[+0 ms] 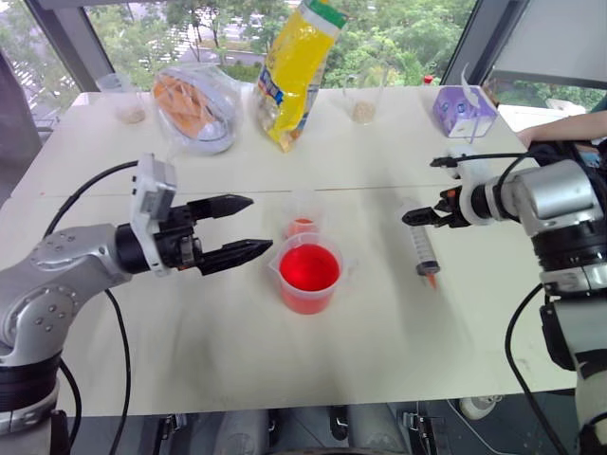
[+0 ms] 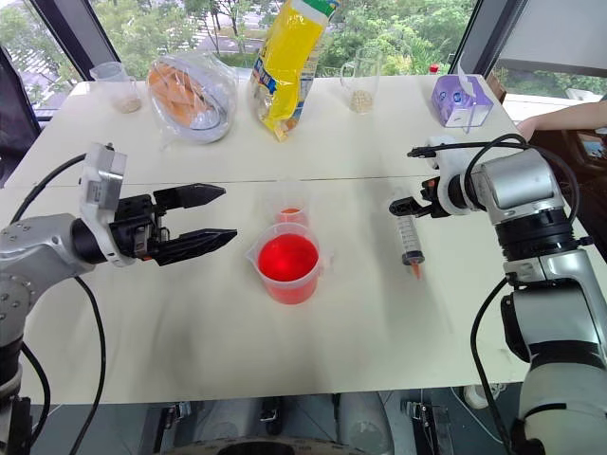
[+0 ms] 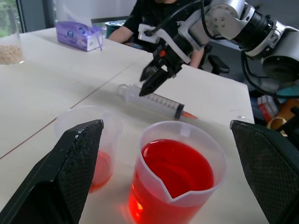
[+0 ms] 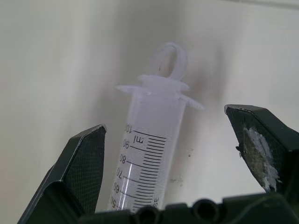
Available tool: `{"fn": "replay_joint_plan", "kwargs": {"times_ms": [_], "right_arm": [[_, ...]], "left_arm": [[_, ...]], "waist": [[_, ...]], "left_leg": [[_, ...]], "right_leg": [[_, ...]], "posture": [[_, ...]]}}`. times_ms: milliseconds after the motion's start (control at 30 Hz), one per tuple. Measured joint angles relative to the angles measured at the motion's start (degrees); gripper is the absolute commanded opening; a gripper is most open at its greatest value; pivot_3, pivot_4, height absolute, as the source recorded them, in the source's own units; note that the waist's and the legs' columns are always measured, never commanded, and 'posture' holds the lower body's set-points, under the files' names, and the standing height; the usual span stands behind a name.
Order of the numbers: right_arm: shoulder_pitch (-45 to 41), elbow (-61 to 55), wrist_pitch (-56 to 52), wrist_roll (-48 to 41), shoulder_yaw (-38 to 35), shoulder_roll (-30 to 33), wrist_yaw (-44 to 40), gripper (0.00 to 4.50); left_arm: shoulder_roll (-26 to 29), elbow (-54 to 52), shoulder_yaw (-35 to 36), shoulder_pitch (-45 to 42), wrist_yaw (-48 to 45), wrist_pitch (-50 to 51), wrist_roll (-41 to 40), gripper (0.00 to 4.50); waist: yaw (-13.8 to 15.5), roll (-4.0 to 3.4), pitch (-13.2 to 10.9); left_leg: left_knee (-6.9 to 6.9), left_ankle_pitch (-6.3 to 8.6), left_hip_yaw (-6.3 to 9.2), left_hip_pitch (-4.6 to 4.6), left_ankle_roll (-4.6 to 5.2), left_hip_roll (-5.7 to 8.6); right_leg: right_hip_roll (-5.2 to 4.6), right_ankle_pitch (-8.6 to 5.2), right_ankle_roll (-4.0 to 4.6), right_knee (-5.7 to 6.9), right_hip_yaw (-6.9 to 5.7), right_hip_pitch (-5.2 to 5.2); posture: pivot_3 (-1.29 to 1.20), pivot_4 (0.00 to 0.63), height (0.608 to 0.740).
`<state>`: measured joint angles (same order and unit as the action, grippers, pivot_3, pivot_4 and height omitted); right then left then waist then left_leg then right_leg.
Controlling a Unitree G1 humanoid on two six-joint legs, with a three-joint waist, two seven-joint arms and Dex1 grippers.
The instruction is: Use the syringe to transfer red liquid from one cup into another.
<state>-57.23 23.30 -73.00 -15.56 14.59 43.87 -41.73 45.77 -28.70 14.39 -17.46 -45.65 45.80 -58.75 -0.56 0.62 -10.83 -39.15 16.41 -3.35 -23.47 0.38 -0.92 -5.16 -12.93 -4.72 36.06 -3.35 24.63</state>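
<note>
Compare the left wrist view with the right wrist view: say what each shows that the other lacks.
Left wrist view alone: the beaker of red liquid, the small cup, a tissue box, a seated person, the syringe's orange tip. Right wrist view alone: readable numbers on the barrel's printed scale. Both: the syringe lying on the table, with the open right end effector over it.

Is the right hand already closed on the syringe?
No, the right hand is open, its two fingers standing apart on either side of the syringe, which lies flat on the table.
</note>
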Motion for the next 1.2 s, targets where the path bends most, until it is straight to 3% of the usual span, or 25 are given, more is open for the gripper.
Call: {"fn": "replay_joint_plan", "kwargs": {"times_ms": [367,567,600,767,900,1067,1200], "right_arm": [[-2.7,9.8,4.1,5.6,4.4,-5.0,-1.6,4.44],[-3.8,12.1,5.7,8.5,5.5,-6.1,-2.7,1.6],[-3.9,12.1,5.3,8.6,5.5,-6.2,-2.9,1.43],[-3.6,9.2,1.4,7.9,4.9,-6.3,-3.9,1.43],[-2.3,0.3,-3.1,5.8,1.4,-5.8,-3.4,1.43],[-2.3,-15.8,0.2,-0.6,-12.1,-5.5,-3.4,1.43],[-1.8,-27.8,7.8,-7.8,-24.2,-12.1,-1.8,1.43]], "left_arm": [[-0.9,-3.8,0.6,3.0,3.4,-0.1,-0.5,4.5],[-1.0,-4.1,0.6,4.6,4.3,-0.2,-0.5,4.5],[-1.0,-4.1,0.6,4.6,4.3,-0.3,-0.5,4.5],[-0.6,-3.6,0.6,3.7,3.7,-0.5,-0.4,4.5],[1.1,-1.1,1.0,2.0,1.6,-1.4,0.2,4.5],[2.4,4.5,0.7,-3.8,-1.4,-1.6,1.1,4.5],[3.1,9.8,-1.9,-9.3,-5.5,-2.4,3.8,4.5]], "waist": [[-0.2,0.0,0.0],[-0.3,0.01,0.0],[-0.4,0.01,0.0],[-0.3,0.0,0.0],[-0.2,-0.03,0.0],[0.0,-0.03,0.0],[-0.1,-0.03,0.0]], "left_leg": [[0.0,0.0,0.0,0.07,0.0,0.01],[0.0,-0.01,0.01,0.09,-0.01,0.01],[0.0,-0.01,0.01,0.09,-0.01,0.0],[0.0,-0.01,0.02,0.09,-0.01,-0.01],[0.0,-0.01,0.01,0.04,-0.01,-0.01],[0.02,0.0,0.02,0.01,-0.01,0.0],[0.04,0.0,0.0,0.02,-0.01,-0.01]], "right_leg": [[0.04,0.01,-0.01,0.05,0.0,-0.02],[0.08,0.01,0.0,0.06,0.0,-0.03],[0.09,0.01,0.01,0.06,0.0,-0.03],[0.1,0.01,0.01,0.06,0.0,-0.03],[0.09,0.01,0.01,0.06,0.0,0.02],[0.1,0.01,-0.01,0.02,-0.02,0.03],[0.12,0.01,-0.01,0.03,-0.03,0.02]], "posture": [[0.0,0.15,0.74],[0.0,0.15,0.74],[0.0,0.15,0.74],[0.0,0.15,0.74],[0.0,0.15,0.74],[0.0,0.15,0.74],[0.0,0.15,0.74]]}}
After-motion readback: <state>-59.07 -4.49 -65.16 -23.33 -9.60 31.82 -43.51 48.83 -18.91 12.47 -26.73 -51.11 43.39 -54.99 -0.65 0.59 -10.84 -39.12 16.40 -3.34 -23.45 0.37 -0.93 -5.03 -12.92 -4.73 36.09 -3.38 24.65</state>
